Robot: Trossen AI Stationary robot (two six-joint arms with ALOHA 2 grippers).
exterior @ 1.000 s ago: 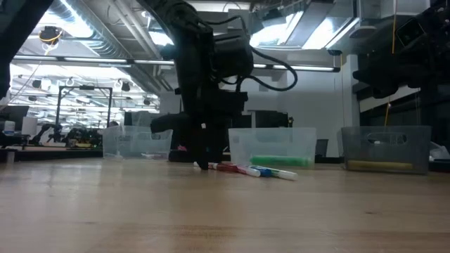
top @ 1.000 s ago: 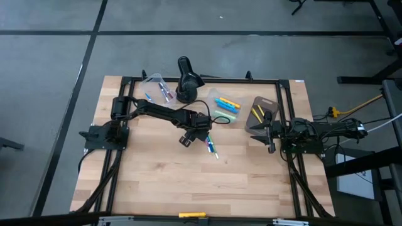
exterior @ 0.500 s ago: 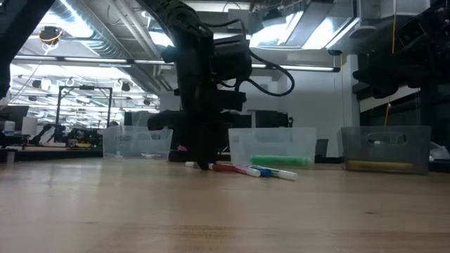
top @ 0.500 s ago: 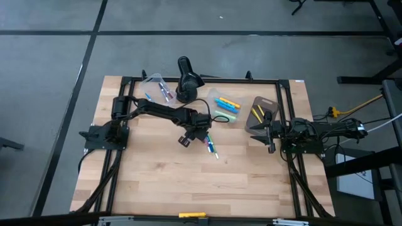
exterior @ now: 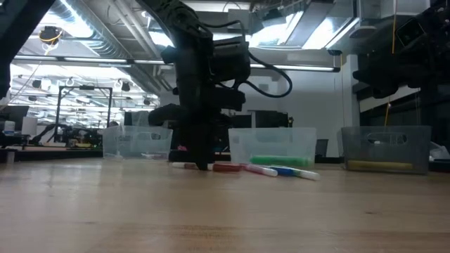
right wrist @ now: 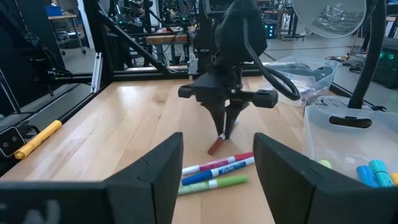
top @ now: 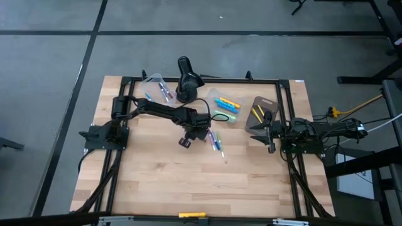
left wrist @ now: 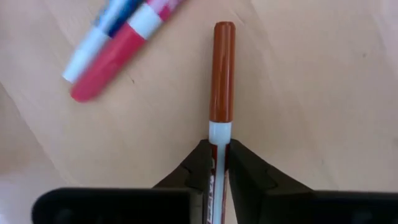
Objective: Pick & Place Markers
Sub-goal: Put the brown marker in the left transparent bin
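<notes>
A marker with a brown cap and a white barrel lies on the wooden table near its middle. My left gripper points down over it and is shut on it; the right wrist view shows that gripper too. Beside it lie three loose markers, pink, blue and green, flat on the table. My right gripper waits at the table's right side, open, with nothing between its fingers. My left gripper pinches the marker's white barrel, just behind the brown cap, between its two fingers. The fingers come from above, pointing down, and lie across the marker. The marker lies on the table, its cap end sticking out past the fingers.
Three clear tubs stand along the far side: one at the left, one in the middle with coloured markers, one at the right with yellow ones. A black desk lamp stands between them. The near half of the table is bare wood.
My left gripper has shut on the brown-capped marker while staying in place, its wrist rolling a little. The loose markers beside it have slid a short way toward the table's right edge.
</notes>
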